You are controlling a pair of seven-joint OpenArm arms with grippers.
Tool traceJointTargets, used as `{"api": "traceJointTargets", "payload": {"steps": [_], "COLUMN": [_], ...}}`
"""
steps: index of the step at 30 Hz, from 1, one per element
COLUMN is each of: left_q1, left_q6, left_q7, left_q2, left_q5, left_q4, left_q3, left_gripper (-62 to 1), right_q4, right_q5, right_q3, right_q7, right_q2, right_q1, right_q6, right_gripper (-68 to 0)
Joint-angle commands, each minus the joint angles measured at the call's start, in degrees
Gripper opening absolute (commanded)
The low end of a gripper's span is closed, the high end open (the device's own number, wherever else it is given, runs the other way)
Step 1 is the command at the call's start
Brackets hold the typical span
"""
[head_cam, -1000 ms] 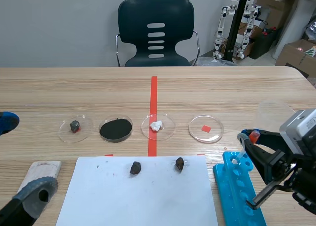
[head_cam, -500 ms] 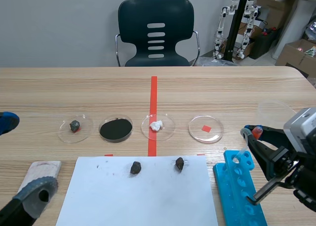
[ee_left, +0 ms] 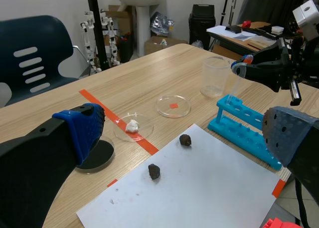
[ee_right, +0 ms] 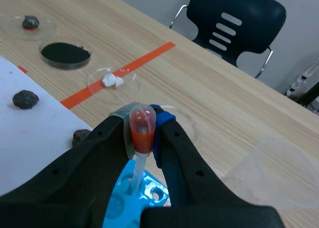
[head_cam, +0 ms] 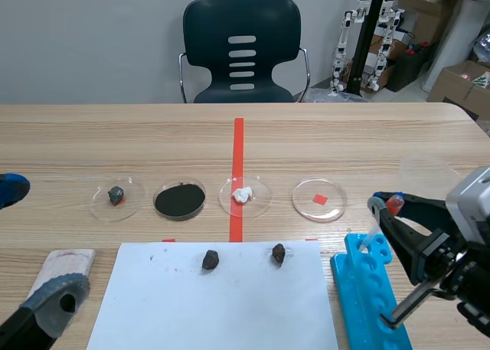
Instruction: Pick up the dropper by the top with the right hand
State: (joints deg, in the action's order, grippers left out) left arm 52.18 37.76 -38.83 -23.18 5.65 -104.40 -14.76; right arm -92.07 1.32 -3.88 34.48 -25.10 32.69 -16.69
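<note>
The right gripper (ee_right: 143,123) is pinching the dropper (ee_right: 141,138) by its orange-red bulb, which is pressed between the two fingers. The clear tube hangs down from the fingers to the blue rack (head_cam: 366,285), which lies directly under this gripper. The tip is at one of the holes at the far end of the rack, but I cannot tell if it is inside the hole or just above it. A clear beaker (ee_right: 279,173) stands ahead of the gripper, a little to its right side and apart from it. The left gripper (ee_left: 183,132) is spread wide and holds nothing. Ahead of it, between its two fingers, lies a white paper (ee_left: 209,188) with two dark stones (ee_left: 185,139) on it. Further ahead there is a row of dishes (ee_left: 164,104), well apart from this gripper.
</note>
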Motion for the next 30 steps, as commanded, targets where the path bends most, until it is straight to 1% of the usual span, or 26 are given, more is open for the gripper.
{"api": "traceJointTargets", "payload": {"steps": [1, 8, 17, 23, 30], "left_q1": [0.0, 0.0, 0.0, 0.0, 0.0], "left_q6": [0.1, 0.1, 0.1, 0.1, 0.1], "left_q7": [-0.8, -0.8, -0.8, -0.8, -0.8], "left_q2": [0.2, 0.2, 0.2, 0.2, 0.2], "left_q5": [0.8, 0.8, 0.8, 0.8, 0.8], "left_q4": [-0.9, -0.9, -0.9, -0.9, -0.9], "left_q3": [-0.5, -0.5, -0.5, -0.5, -0.5], "left_gripper": [1.4, 1.4, 1.4, 1.4, 1.4], "right_q4": [-1.9, -7.3, -17.5, -23.0, -28.3], "right_q5": [0.7, 0.7, 0.7, 0.9, 3.6], "right_q3": [0.1, 1.0, 5.3, 8.2, 11.2], "right_q7": [1.0, 1.0, 1.0, 1.0, 1.0], "right_q2": [-0.3, -0.3, -0.3, -0.3, -0.3], "right_q1": [0.6, 5.0, 12.7, 16.4, 18.7], "right_q6": [0.4, 0.4, 0.4, 0.4, 0.4], "right_gripper": [-67.1, -67.1, -67.1, -67.1, -67.1]}}
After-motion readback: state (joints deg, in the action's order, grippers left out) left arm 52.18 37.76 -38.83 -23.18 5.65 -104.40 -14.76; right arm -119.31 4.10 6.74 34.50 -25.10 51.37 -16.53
